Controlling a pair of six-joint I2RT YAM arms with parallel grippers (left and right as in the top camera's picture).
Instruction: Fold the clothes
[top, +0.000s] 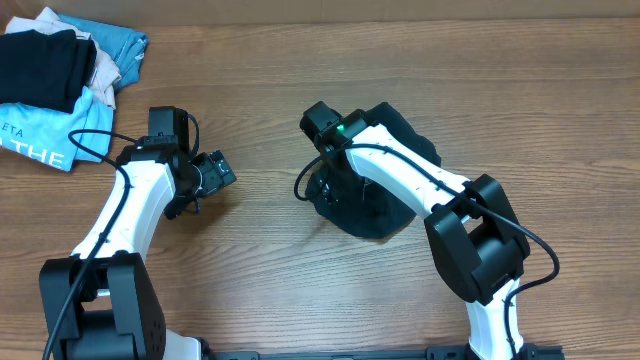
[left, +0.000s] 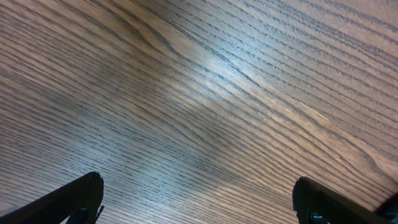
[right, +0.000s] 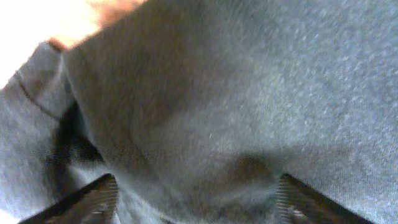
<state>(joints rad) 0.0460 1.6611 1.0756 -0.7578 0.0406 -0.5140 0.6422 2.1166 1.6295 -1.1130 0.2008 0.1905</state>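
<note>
The clothes (top: 372, 212) are one dark navy garment bunched in a lump right of the table's centre, partly covered by my right arm. My right gripper (top: 328, 188) points down at the lump's left side. In the right wrist view the dark fabric (right: 236, 93) fills nearly the whole frame, and the right gripper (right: 196, 199) has its fingers spread wide, with cloth lying close between and below them. My left gripper (top: 215, 172) hovers over bare wood, well left of the garment. The left gripper (left: 199, 199) is open and holds nothing.
A pile of other garments sits at the far left corner: a black one (top: 40, 65), a light-blue shirt printed "THE" (top: 35, 140), and teal (top: 122, 45) and beige (top: 100, 75) pieces. Bare wooden table (top: 250, 260) lies between the arms.
</note>
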